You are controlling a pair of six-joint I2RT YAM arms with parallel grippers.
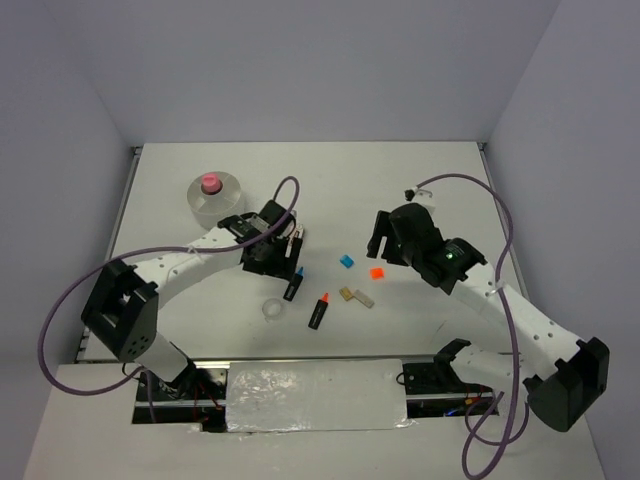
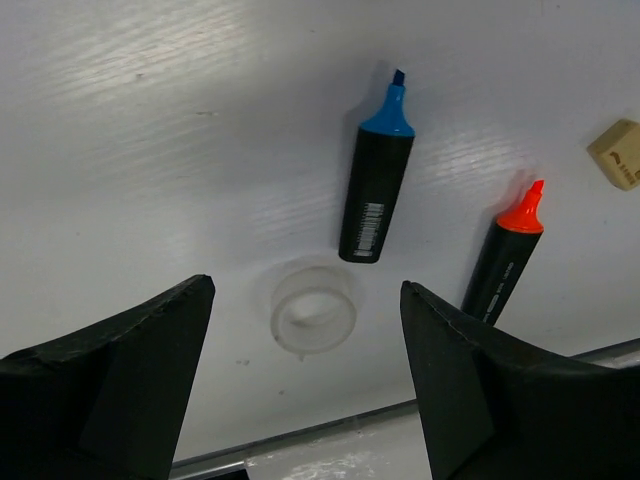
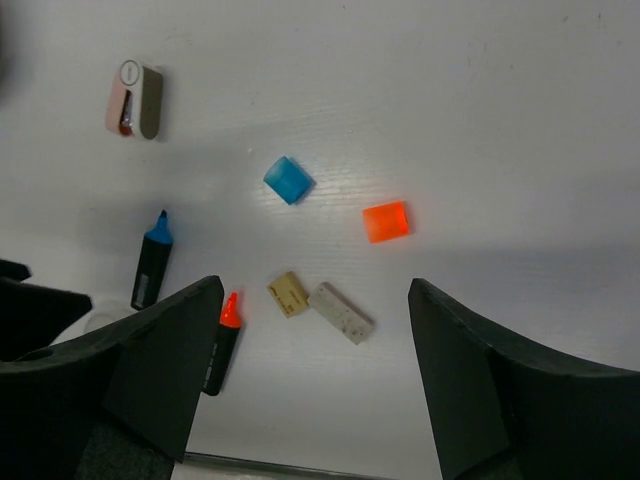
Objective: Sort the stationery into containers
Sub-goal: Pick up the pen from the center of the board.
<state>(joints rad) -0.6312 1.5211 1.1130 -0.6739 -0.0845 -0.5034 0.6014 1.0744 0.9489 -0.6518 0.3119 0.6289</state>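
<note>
The round whitish dish (image 1: 222,203) stands at the back left with a pink cylinder (image 1: 210,183) in it. On the table lie a blue-capped marker (image 1: 293,285), an orange-capped marker (image 1: 318,311), a clear tape ring (image 1: 273,311), a blue square (image 1: 346,261), an orange square (image 1: 377,271), a tan block (image 1: 347,294) and a grey block (image 1: 364,298). My left gripper (image 2: 305,400) is open and empty behind the tape ring (image 2: 313,308), beside the blue-capped marker (image 2: 375,180). My right gripper (image 3: 315,400) is open and empty behind the tan block (image 3: 288,293) and grey block (image 3: 341,312).
A small pink and grey stapler-like item (image 3: 135,100) lies beside my left wrist (image 1: 262,238). A foil-covered strip (image 1: 315,393) runs along the table's near edge. Purple cables loop over both arms.
</note>
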